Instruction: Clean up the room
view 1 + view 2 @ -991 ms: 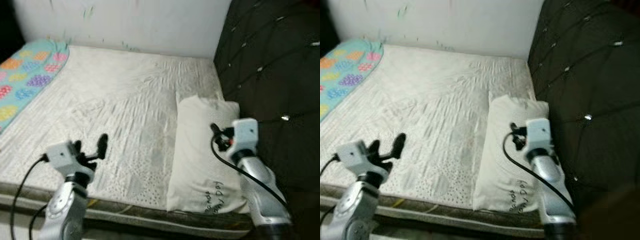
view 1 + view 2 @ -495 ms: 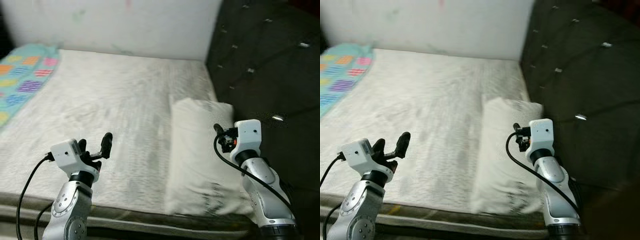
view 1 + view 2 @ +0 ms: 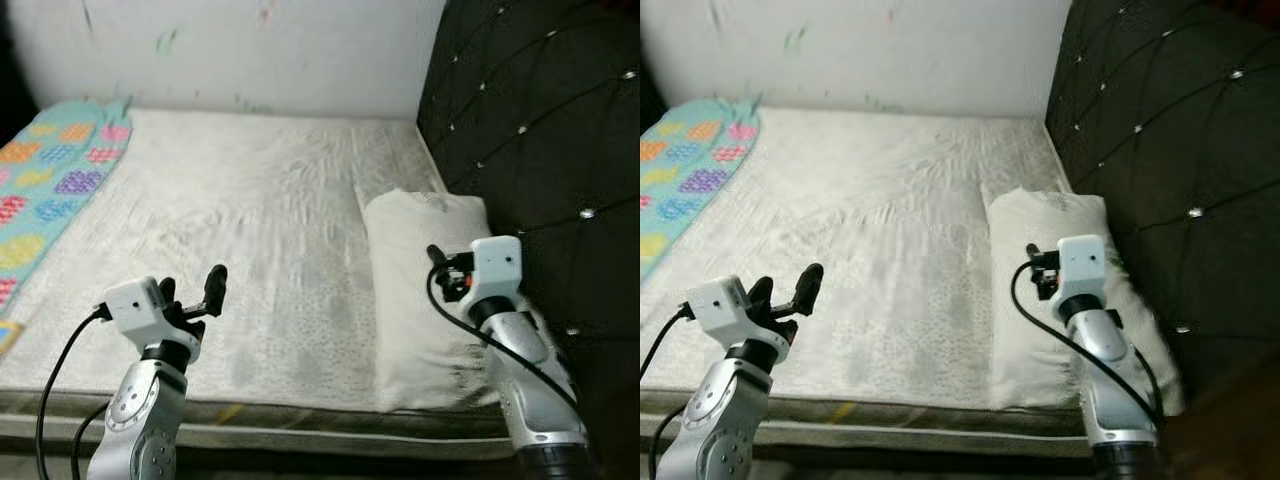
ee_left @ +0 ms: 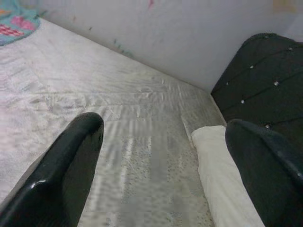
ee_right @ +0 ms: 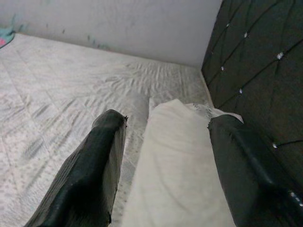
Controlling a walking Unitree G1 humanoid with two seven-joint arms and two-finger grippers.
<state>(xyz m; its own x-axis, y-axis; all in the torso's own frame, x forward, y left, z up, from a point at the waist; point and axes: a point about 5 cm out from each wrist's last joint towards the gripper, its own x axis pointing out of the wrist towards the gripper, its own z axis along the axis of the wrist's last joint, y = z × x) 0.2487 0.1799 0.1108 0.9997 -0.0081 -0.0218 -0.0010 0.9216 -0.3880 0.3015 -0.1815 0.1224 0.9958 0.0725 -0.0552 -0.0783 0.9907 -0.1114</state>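
Note:
A white pillow (image 3: 425,300) lies lengthwise on the right side of the bed, close to the dark headboard. My right gripper (image 5: 165,165) hovers open high above the pillow (image 5: 175,161), with nothing between its fingers. Over the near left part of the pale mattress (image 3: 250,210), my left gripper (image 3: 195,290) is also open and empty, its fingers (image 4: 71,165) spread wide. A colourful patterned blanket (image 3: 45,185) covers the bed's far left side.
A black tufted headboard (image 3: 540,130) rises along the right. A scuffed white wall (image 3: 250,50) closes the far side of the bed. The mattress's front edge (image 3: 300,425) runs just below my arms.
The whole picture shifted as my head moved, and the blur has cleared. Both arms have shifted a little at the same height with their fingers apart; the pillow lies as before.

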